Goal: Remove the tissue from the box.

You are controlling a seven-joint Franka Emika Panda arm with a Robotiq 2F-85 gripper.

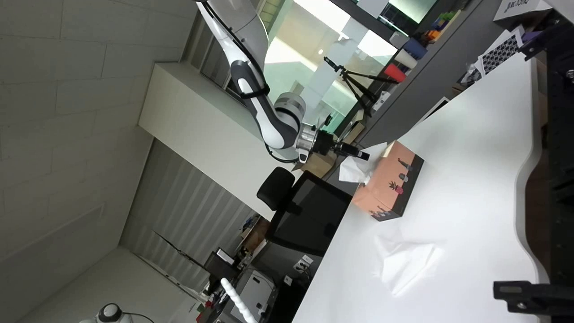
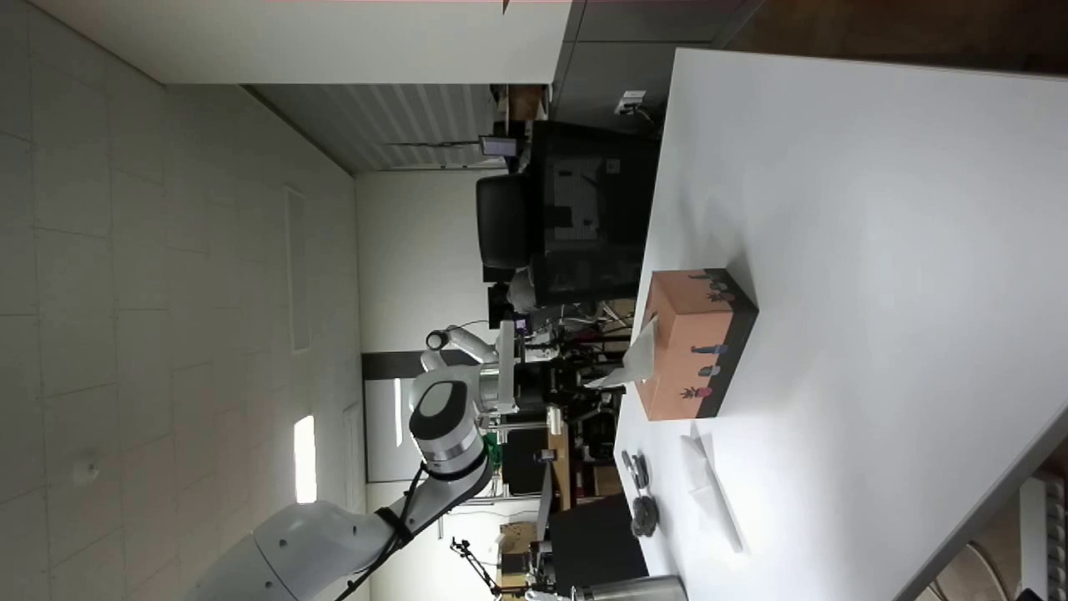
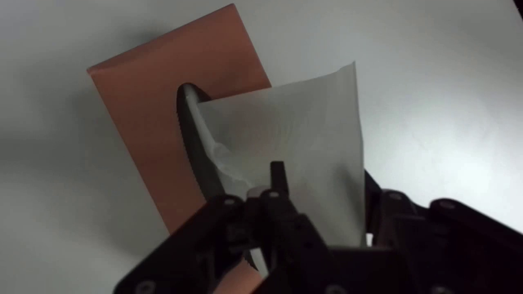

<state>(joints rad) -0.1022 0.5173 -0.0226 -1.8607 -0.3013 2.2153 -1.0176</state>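
An orange and black tissue box (image 1: 388, 179) stands on the white table; it also shows in an exterior view (image 2: 688, 351) and in the wrist view (image 3: 139, 122). A white tissue (image 1: 358, 168) sticks up from its slot; it also shows in an exterior view (image 2: 638, 359) and fills the middle of the wrist view (image 3: 286, 126). My gripper (image 1: 362, 154) is right at this tissue, above the box. In the wrist view the gripper (image 3: 318, 179) has its fingers apart with the tissue between them. The right fingertip is partly hidden behind the tissue.
Another white tissue (image 1: 406, 264) lies on the table (image 1: 471, 179) beside the box; it also shows in an exterior view (image 2: 709, 492). A black office chair (image 1: 305, 211) stands beyond the table edge. Small dark objects (image 2: 642, 513) lie near the table edge.
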